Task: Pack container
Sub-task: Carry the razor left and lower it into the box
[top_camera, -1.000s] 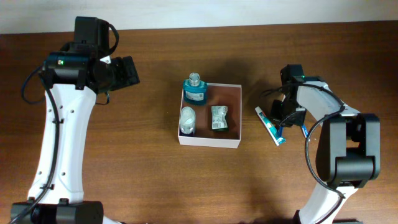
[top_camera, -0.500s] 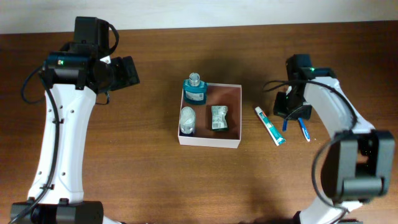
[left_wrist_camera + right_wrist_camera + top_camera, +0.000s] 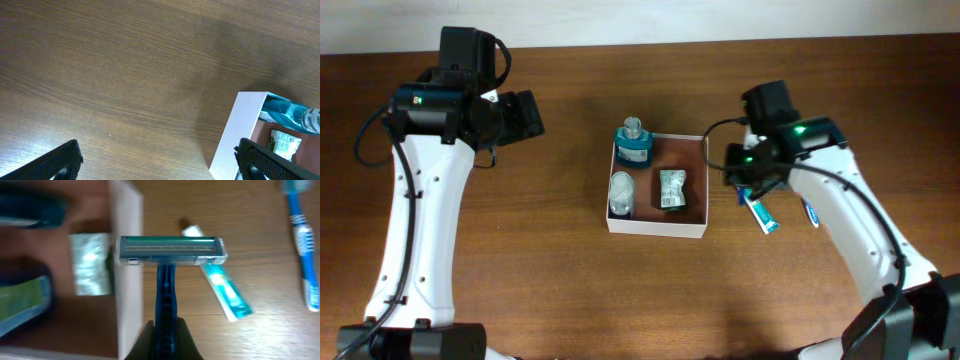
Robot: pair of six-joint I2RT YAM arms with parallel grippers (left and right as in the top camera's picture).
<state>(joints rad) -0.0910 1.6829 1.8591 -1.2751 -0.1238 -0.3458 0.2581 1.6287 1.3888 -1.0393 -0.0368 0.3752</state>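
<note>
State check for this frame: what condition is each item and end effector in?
container: lidless, partly filled.
teal bottle: inside container, at a corner.
white bottle: inside container, beside teal bottle.
green packet: inside container, lying flat.
razor: held by its handle, head over container's wall.
right end effector: shut on razor.
left end effector: open, empty, above table.
toothpaste tube: lying on table, outside container.
toothbrush: lying on table, outside container.
</note>
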